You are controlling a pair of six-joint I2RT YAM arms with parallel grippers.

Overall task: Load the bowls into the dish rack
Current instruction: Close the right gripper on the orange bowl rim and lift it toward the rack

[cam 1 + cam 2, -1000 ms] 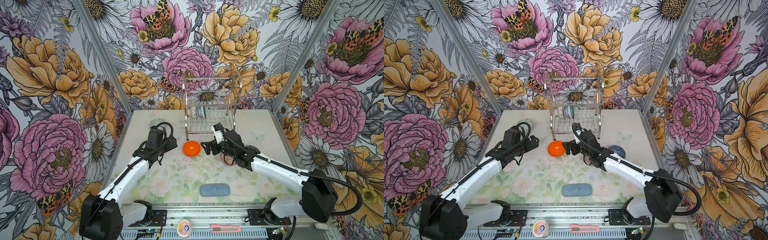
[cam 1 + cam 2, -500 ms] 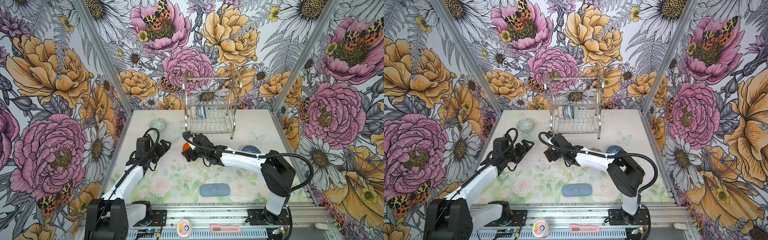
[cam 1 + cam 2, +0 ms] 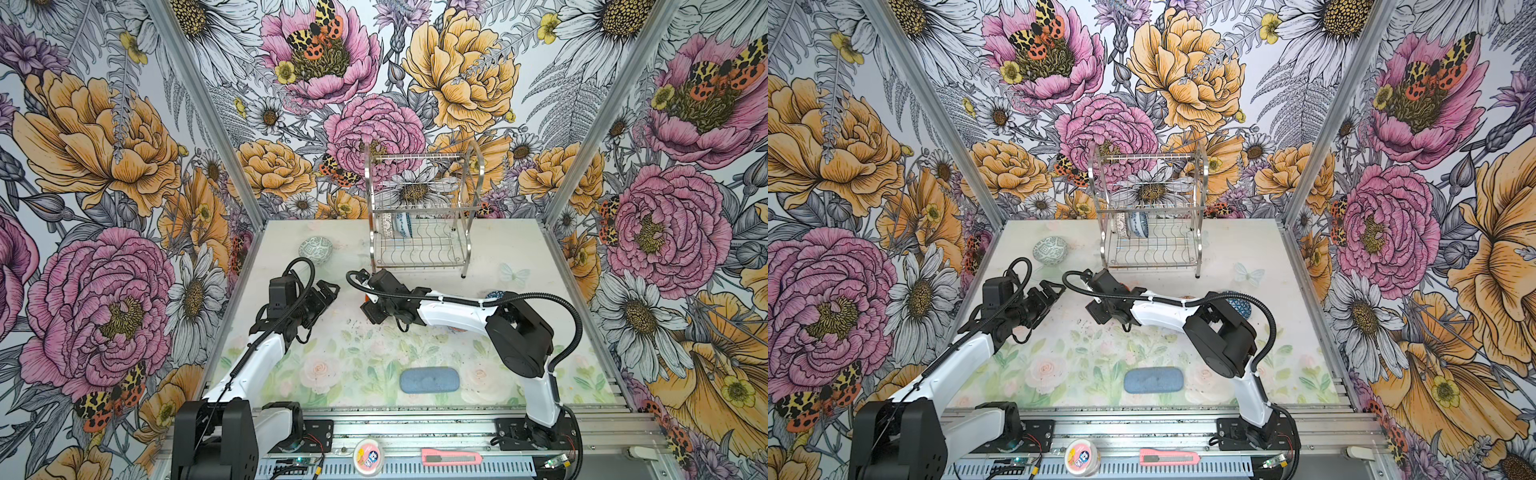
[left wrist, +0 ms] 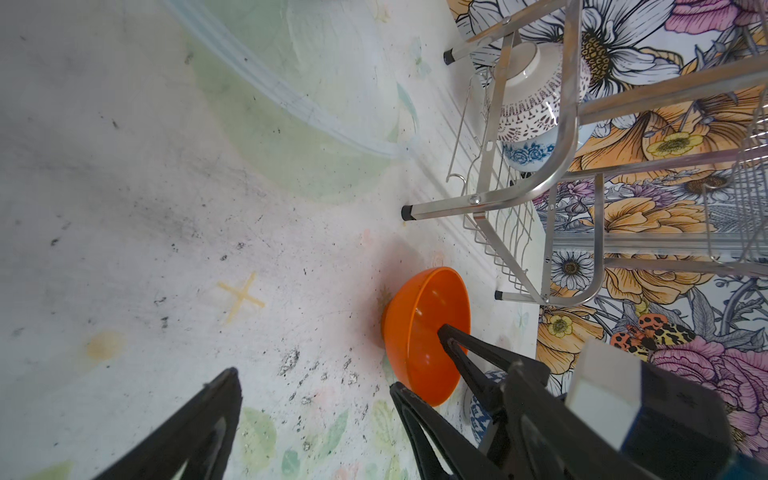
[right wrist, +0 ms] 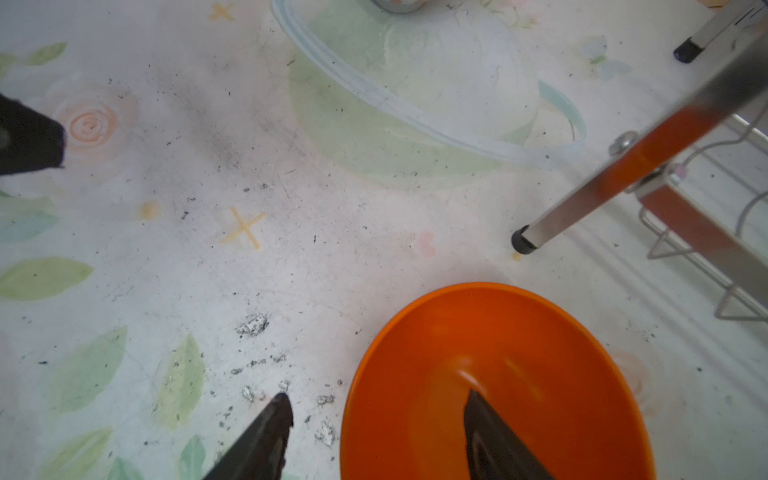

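Right gripper (image 5: 376,399) swung left to the orange bowl (image 5: 498,353), centre of both top views just below the rack (image 4: 478,202), and stood part-open astride its rim for a pinch, unclamped; left gripper (image 4: 311,378) stayed wide, empty.

Plain orange bowl (image 5: 436,353); grey-green patterned bowl (image 3: 316,250); silver rack (image 3: 419,249); blue-grey pad (image 3: 429,380)

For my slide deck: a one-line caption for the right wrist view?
Right claw straddling the rim of the orange bowl, one finger inside, one outside, beside the dish rack.
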